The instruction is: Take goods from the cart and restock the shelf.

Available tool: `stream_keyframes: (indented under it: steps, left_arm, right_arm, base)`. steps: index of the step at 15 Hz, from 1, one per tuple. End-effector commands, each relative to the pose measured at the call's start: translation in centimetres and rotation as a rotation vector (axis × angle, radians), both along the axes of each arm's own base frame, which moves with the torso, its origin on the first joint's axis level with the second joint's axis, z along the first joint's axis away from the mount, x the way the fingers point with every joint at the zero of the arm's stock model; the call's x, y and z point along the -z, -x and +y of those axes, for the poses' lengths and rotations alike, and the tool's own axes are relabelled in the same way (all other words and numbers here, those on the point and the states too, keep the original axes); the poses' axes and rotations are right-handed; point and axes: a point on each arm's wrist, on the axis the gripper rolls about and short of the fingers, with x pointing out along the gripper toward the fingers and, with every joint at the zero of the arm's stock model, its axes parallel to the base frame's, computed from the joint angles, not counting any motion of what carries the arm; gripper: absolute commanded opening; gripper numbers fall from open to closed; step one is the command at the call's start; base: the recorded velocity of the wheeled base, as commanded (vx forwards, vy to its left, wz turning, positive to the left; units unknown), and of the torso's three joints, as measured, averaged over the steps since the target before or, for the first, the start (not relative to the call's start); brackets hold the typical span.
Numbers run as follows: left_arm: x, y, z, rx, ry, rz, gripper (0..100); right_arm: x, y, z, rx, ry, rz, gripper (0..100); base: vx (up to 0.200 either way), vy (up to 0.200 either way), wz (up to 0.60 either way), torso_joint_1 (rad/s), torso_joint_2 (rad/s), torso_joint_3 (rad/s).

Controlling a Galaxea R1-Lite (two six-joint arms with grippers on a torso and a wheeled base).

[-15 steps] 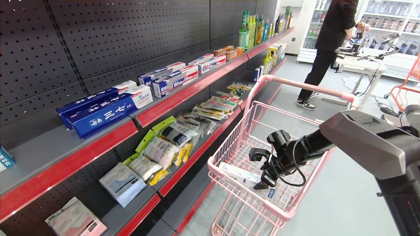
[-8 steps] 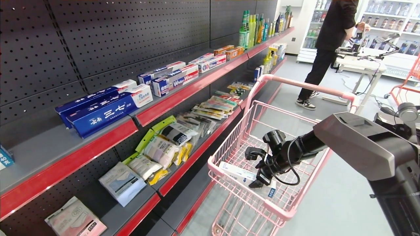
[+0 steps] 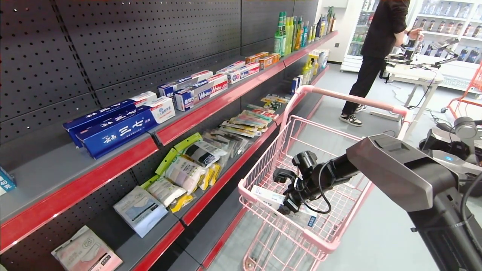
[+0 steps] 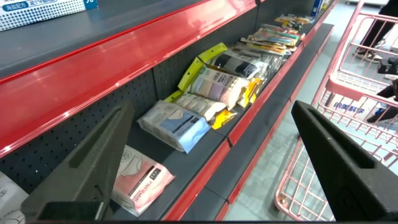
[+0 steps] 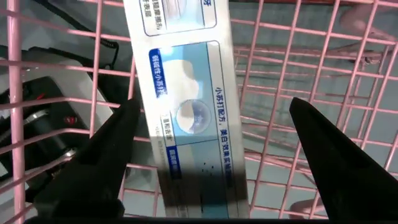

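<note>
A pink wire cart [image 3: 324,246] stands beside the shelf. Inside it, near the shelf-side wall, lies a long white and blue box [image 3: 268,195]. My right gripper [image 3: 287,206] hangs low in the basket at that box. In the right wrist view the box [image 5: 186,118] lies lengthwise on the pink wire floor, and my right gripper [image 5: 214,106] is open with one dark finger on each side of it. My left gripper [image 4: 211,109] is open and holds nothing, facing the lower shelf's packets [image 4: 186,121]. Blue toothpaste boxes [image 3: 116,128] lie on the upper shelf [image 3: 75,192].
White toothpaste boxes [image 3: 199,90] and bottles [image 3: 290,34] sit farther along the upper shelf. The lower shelf holds bagged goods [image 3: 180,175] and flat packets [image 3: 244,122]. The cart's handle [image 3: 350,99] rises at its far end. Grey floor lies to the cart's right.
My right arm has moved left and deeper into the cart, bringing its open gripper onto the white and blue box. The box has not moved.
</note>
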Motion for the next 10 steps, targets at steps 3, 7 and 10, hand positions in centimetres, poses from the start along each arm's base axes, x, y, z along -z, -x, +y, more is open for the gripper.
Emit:
stream_keyframes:
  steps: [3,7,10]
  left_arm:
    - [-0.01,-0.01,0.0,0.0,0.0,0.0,100]
    - [-0.01,-0.01,0.0,0.0,0.0,0.0,100]
    - [-0.01,-0.01,0.0,0.0,0.0,0.0,100]
  right_arm:
    - [0.4,-0.14,-0.02,-0.004,0.015,-0.002,100]
    - [0.42,-0.17,-0.12,-0.002,0.029,-0.01,100]
    - [0.41,-0.17,-0.11,-0.002,0.029,-0.009,100]
  base:
    - [0.0,0.0,0.0,0.0,0.0,0.0]
    - [0.0,0.0,0.0,0.0,0.0,0.0]
    - [0.0,0.0,0.0,0.0,0.0,0.0]
